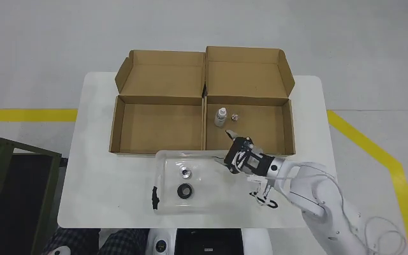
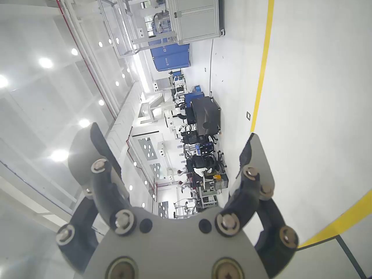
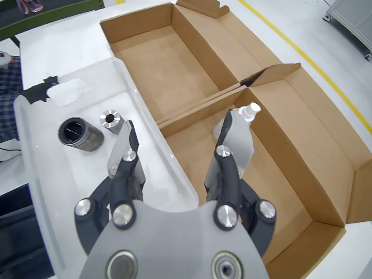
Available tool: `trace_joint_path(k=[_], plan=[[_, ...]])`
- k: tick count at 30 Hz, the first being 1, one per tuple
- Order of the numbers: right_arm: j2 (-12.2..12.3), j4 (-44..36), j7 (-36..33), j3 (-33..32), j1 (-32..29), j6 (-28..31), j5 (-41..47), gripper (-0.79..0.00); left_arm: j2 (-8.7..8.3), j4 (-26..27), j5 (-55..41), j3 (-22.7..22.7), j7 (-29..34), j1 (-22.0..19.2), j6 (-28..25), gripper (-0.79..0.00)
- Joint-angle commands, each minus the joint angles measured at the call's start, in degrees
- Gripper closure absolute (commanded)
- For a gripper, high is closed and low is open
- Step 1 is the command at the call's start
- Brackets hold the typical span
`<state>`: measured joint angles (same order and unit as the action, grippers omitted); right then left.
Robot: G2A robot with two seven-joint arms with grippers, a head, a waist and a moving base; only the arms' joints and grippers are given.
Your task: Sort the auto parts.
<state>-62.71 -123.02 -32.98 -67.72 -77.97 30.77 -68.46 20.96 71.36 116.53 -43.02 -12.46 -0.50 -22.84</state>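
Right gripper [image 1: 236, 152], jaws wide, empty, above clear tray [image 1: 191, 152] rim at 1 o'clock, white bottle [image 1: 220, 115] at its 11 o'clock in right box [image 1: 261, 131], left gripper [image 2: 173, 130] jaws wide, empty.

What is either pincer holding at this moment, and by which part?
Nothing. The right pincer is open and empty above the edge of the clear tray; the left pincer is open and empty too.
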Motion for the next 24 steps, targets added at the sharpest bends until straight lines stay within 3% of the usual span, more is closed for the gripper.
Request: trace_joint_path(k=[1, 17, 24], plan=[[0.0, -0.4, 0.6, 1.0, -0.6, 0.7, -0.7, -0.520, 0.00, 0.0, 0.0, 0.0, 0.0, 0.0, 0.0, -0.785], [-1.1, 5.2, 5.8, 12.2, 2.0, 3.7, -8.7, -0.480, 0.00, 0.0, 0.0, 0.0, 0.0, 0.0, 0.0, -0.785], [-1.7, 8.4, 6.5, 15.2, 4.6, 3.5, -10.0, -0.376, 0.00, 0.0, 0.0, 0.0, 0.0, 0.0, 0.0, -0.785]])
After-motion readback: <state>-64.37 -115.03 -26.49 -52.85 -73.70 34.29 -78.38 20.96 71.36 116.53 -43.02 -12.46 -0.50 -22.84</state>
